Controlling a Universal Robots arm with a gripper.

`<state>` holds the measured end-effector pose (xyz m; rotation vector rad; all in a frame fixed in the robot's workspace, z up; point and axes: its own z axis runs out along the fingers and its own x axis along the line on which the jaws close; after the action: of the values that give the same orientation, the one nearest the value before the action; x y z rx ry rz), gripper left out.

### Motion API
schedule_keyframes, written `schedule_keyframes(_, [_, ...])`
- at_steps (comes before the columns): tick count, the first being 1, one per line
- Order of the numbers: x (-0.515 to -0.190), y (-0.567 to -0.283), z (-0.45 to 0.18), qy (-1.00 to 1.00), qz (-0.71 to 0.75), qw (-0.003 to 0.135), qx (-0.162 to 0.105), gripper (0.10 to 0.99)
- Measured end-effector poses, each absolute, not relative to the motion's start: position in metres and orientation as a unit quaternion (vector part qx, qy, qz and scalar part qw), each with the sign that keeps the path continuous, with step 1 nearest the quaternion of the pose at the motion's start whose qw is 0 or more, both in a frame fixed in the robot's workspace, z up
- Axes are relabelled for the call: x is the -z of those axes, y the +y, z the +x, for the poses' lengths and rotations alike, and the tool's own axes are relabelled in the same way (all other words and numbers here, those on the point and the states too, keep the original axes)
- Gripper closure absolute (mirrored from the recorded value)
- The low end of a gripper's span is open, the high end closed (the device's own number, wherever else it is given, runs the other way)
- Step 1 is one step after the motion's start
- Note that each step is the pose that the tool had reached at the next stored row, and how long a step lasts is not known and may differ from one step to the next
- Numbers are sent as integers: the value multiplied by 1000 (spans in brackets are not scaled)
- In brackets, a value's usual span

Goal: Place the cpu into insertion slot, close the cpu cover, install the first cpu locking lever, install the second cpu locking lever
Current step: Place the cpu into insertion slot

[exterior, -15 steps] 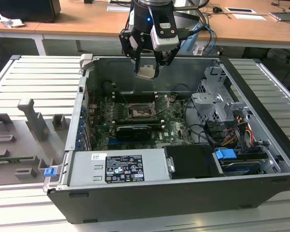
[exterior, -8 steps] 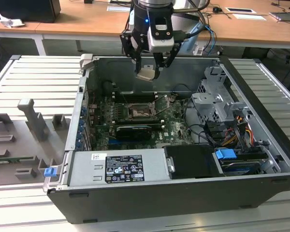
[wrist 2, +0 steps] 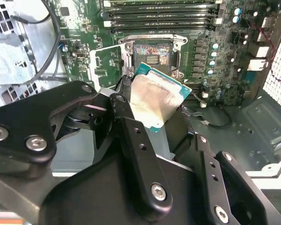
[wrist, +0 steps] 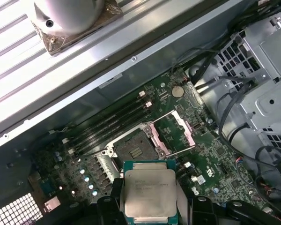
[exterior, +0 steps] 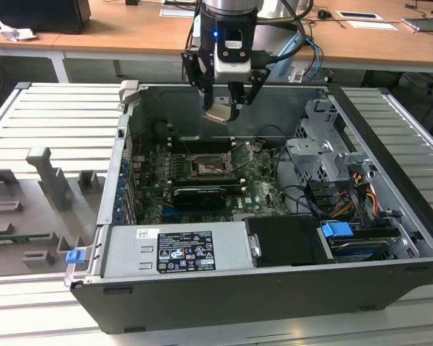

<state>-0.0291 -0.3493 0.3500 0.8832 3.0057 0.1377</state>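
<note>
Silvery-beige on top, the cpu [wrist: 149, 192] is clamped between the fingers of the tool [exterior: 221, 108], held in the air above the insertion slot [wrist: 133, 149] and clear of it. That slot lies bare in the green board [wrist: 215, 157], with the cpu cover [wrist: 174, 132] swung open just beside it.

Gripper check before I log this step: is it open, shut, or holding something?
Gripper: shut on the cpu, held in the air, not yet in the insertion slot.
</note>
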Motion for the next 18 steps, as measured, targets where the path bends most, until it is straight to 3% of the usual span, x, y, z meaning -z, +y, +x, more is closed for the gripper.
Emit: schedule_keyframes(18, [-343,-349,-29,911,411,9,-43,553])
